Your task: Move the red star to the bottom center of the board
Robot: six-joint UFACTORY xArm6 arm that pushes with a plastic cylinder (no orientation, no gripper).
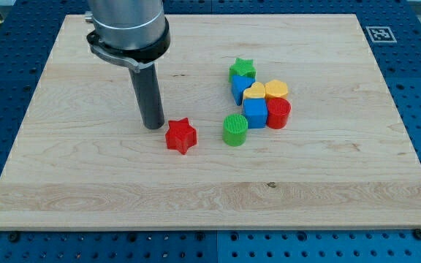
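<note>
The red star [181, 136] lies on the wooden board [86, 183], a little left of the board's middle. My tip [153, 126] rests on the board just to the left of the red star and slightly above it in the view, close to it; I cannot tell if they touch. The rod rises from the tip to the grey arm body at the view's top.
A cluster of blocks sits right of the star: a green cylinder [234, 129], a blue block [255, 112], a red cylinder [278, 113], a yellow heart [253, 91], a yellow block [276, 90], another blue block [238, 88] and a green star [243, 70].
</note>
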